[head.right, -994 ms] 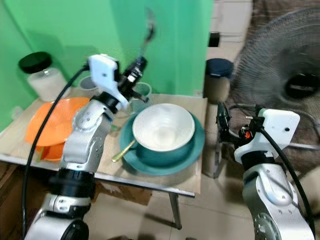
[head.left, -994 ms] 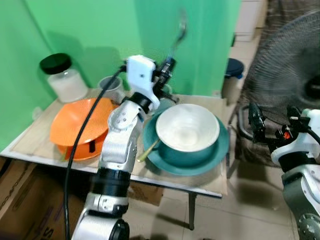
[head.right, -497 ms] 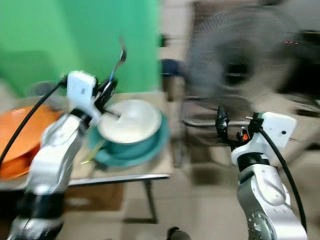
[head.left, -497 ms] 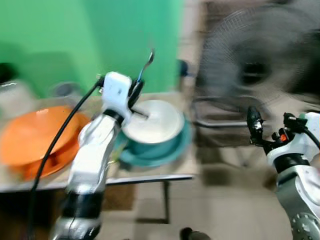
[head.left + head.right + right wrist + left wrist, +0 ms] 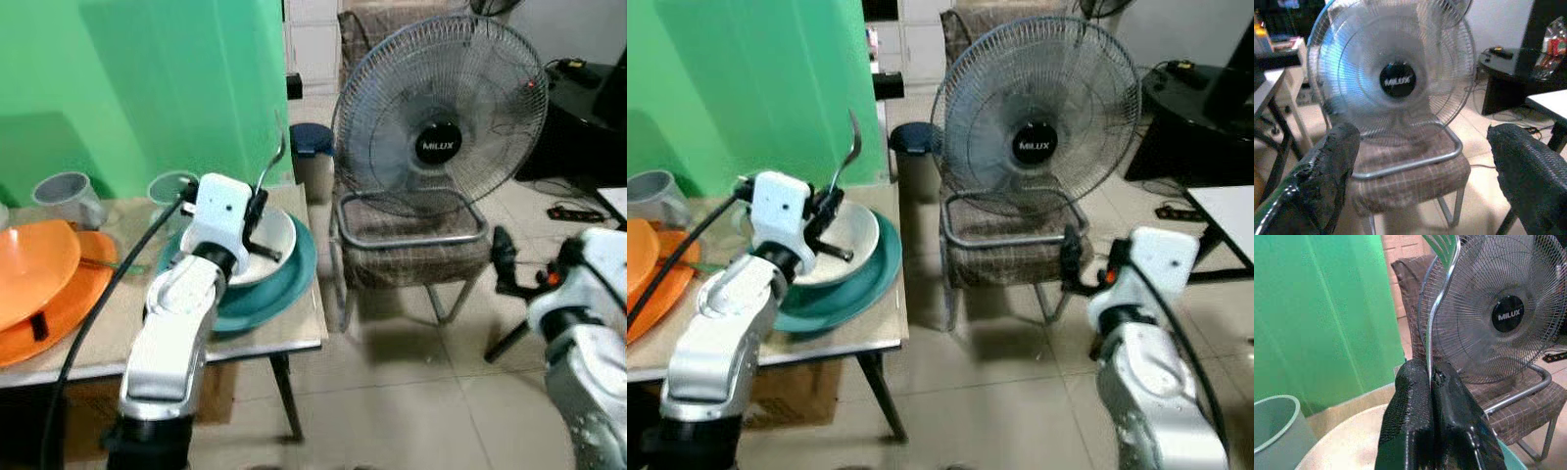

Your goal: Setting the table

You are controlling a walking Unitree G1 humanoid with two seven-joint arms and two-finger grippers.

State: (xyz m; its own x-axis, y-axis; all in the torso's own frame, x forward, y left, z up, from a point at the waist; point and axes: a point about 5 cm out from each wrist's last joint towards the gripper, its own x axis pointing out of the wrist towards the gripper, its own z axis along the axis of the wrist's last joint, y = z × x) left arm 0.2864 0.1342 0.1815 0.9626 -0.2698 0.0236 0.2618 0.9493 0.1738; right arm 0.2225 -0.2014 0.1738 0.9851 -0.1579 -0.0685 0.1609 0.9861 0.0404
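Left wrist view: thin curved silver metal fork (image 5: 1436, 303) stands upright, its handle clamped between the left gripper's (image 5: 1431, 377) two black fingers, tines up. Left gripper hovers above the round white ceramic bowl (image 5: 277, 238), which sits on the round teal plate (image 5: 294, 279) at the right end of the small beige-topped table (image 5: 294, 328). Pale green cup (image 5: 168, 188) just behind the bowl; grey cup (image 5: 67, 191) further left; stacked orange plates (image 5: 39, 269) at the table's left end. Green backdrop (image 5: 147, 88) behind. Right of the table, a grey mesh fan (image 5: 438, 113) sits on a brown checked metal-framed chair (image 5: 411, 240). Right gripper (image 5: 1420, 147) faces the fan, fingers wide apart, holding nothing.
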